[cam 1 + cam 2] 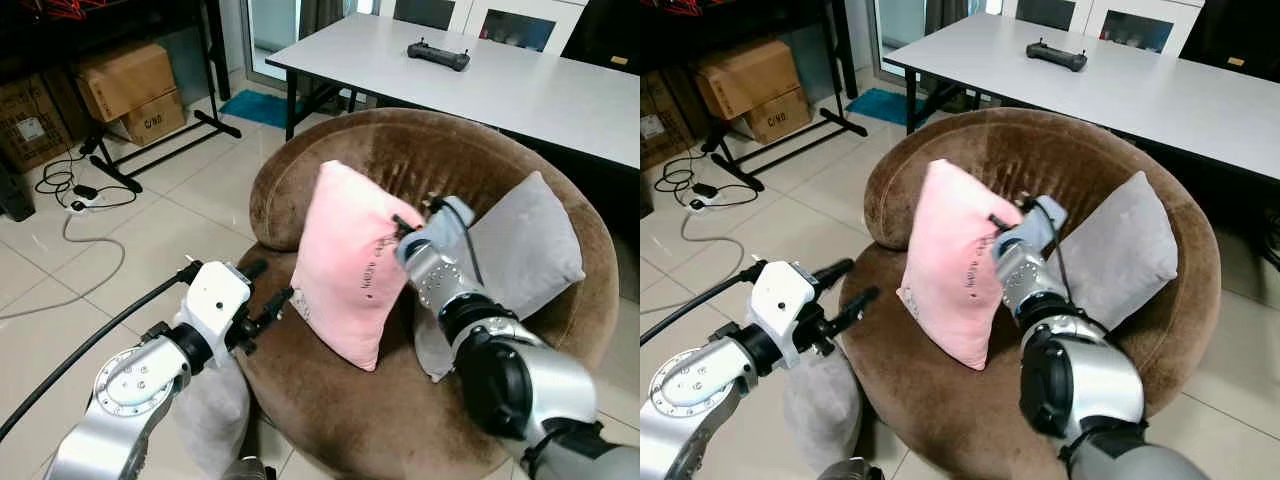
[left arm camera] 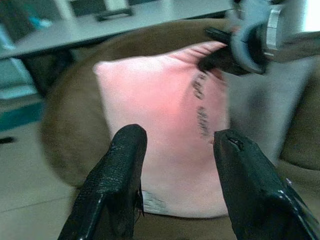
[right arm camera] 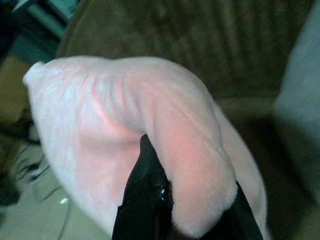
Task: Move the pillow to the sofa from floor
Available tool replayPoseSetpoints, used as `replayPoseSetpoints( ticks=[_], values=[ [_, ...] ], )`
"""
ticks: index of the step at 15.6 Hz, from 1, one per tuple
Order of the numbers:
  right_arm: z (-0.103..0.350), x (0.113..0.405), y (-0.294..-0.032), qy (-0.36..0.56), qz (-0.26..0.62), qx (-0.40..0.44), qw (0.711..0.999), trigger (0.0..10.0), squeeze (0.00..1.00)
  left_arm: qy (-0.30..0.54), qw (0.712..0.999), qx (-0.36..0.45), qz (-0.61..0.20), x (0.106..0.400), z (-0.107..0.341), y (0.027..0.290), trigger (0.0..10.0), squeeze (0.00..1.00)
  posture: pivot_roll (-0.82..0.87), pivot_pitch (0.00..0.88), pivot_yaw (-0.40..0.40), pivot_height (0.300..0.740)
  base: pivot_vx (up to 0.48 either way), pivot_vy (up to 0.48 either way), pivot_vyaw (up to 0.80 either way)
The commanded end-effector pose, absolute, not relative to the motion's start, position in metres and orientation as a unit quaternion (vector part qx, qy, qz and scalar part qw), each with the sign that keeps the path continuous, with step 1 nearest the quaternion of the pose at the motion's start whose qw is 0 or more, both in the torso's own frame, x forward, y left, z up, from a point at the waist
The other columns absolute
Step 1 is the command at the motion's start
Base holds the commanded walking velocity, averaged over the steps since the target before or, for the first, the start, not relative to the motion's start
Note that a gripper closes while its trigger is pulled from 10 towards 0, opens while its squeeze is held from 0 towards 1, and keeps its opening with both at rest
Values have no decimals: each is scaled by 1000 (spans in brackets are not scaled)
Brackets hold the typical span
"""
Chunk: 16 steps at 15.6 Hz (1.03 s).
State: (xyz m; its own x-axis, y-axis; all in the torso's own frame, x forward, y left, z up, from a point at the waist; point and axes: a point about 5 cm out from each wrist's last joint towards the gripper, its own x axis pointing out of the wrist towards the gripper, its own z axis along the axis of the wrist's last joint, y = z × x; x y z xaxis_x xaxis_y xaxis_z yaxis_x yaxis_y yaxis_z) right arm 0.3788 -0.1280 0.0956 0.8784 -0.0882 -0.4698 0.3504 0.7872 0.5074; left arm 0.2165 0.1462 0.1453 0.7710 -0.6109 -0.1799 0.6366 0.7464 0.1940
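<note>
We saw the pink pillow standing upright on one corner in the middle of the frame, on the seat of the round brown sofa, its top edge leaning toward the backrest. Our right hand was closed on the pillow's upper right edge; in the right wrist view the plush was bunched and folded between the black fingers. A grey pillow leaned against the backrest just right of the pink one, partly behind our right arm.

Our left hand hovered at the lower left of the frame, beside the sofa's front left rim, fingers spread apart and gripping nothing, close to the pillow's lower left edge but not touching it. In the left wrist view the pink pillow showed between the two open fingers.

Across the top right of the frame ran a white worktop with a black controller on it. Cardboard boxes sat at the upper left, with cables on the tiled floor.
</note>
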Motion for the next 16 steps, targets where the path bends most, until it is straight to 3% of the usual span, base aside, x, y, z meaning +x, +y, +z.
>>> replayPoseSetpoints(
  ticks=[1,3,7,11,12,13,14,16],
  values=[
    [114,388,-139,179,-143,303,925,10000,0,43,925,107,-363,215,155,143,10000,0,191,0,-50,740,0,0,0],
    [124,391,-157,158,-186,298,923,10000,0,62,910,105,-397,211,155,142,10000,0,188,0,-47,740,0,0,0],
    [128,390,-183,141,-247,276,918,10000,0,69,908,108,-400,209,153,145,10000,0,186,0,-42,740,0,0,0],
    [110,377,-203,162,-307,264,900,10000,0,84,900,109,-413,207,152,146,10000,0,183,0,-36,740,0,0,0],
    [105,373,-208,167,-320,263,895,10000,82,85,900,109,-414,207,153,146,10000,0,182,0,-35,740,0,0,0],
    [103,373,-208,168,-322,265,894,10000,82,85,900,109,-414,207,153,147,10000,0,182,0,-35,740,0,0,0],
    [98,369,-211,177,-332,268,887,10000,969,88,898,111,-416,208,152,147,10000,0,178,0,-30,740,0,0,0],
    [88,363,-217,187,-340,296,873,10000,1000,89,898,114,-417,210,152,147,10000,0,179,0,-27,740,0,0,0]
  ],
)
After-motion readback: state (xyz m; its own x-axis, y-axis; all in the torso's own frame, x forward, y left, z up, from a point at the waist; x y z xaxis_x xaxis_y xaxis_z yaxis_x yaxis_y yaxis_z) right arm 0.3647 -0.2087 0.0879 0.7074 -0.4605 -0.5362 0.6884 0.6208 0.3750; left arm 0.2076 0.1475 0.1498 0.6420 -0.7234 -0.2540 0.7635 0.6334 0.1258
